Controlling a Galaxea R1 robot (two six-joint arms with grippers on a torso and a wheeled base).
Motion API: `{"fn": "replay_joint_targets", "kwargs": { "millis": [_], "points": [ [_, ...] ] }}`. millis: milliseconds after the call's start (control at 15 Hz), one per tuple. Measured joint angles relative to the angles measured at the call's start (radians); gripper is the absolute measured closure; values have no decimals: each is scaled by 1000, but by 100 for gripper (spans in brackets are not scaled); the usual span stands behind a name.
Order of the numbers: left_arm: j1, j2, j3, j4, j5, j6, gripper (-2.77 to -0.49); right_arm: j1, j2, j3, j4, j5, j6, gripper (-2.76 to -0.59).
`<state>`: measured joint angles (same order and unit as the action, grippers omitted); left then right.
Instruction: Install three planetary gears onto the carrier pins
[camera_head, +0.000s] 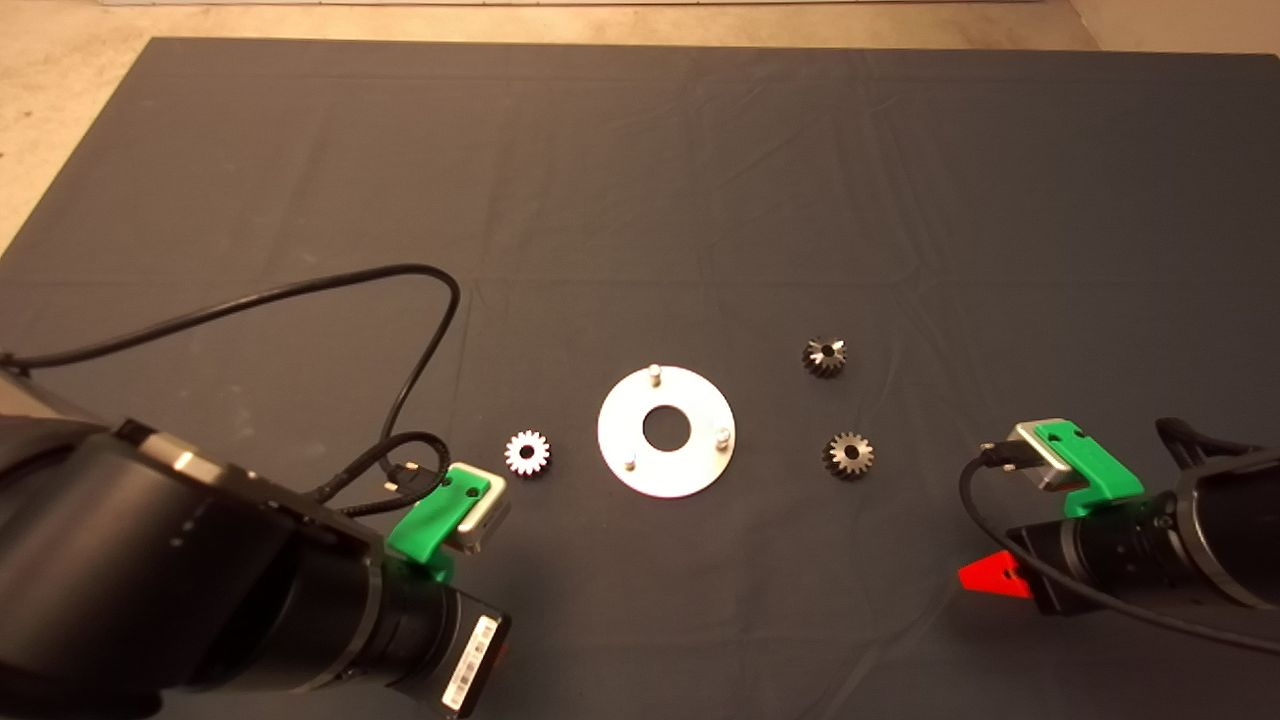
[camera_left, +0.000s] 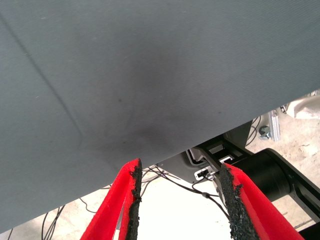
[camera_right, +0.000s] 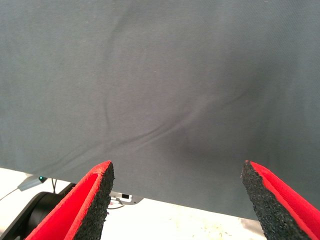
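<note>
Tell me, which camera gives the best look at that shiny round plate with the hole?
The head view: the round plate lies whole in the middle of the mat, its three pegs showing. Both wrist views show bare mat, floor and some equipment past red fingers, no plate.

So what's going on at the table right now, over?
Left gripper mostly shut, right gripper part open, both empty, parked low. Three small toothed metal gears loose beside flat round silver plate; pegs bare. Nothing blocking.

The left gripper (camera_left: 181, 200) is hidden under its arm in the head view. Only one red fingertip (camera_head: 990, 577) of the right gripper (camera_right: 177, 200) shows there.
</note>
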<state>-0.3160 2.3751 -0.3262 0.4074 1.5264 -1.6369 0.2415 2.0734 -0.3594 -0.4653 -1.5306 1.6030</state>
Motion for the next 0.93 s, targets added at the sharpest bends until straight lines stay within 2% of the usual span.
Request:
{"fn": "replay_joint_targets", "kwargs": {
  "millis": [200,267,600,867,933],
  "points": [
    [0,51,0,0,-1,-21,-103,-4,23,-18,-69,-1,-27,-189],
    [0,57,0,0,-1,-24,-103,-11,36,-35,-83,-1,-37,-189],
    [0,57,0,0,0,-26,-103,-40,165,-209,-129,-3,-83,-189],
    [0,58,0,0,0,-27,-103,-63,241,-285,-146,0,-107,-189],
    [0,57,0,0,0,-27,-103,-64,245,-289,-147,7,-111,-189]
  ]
}}
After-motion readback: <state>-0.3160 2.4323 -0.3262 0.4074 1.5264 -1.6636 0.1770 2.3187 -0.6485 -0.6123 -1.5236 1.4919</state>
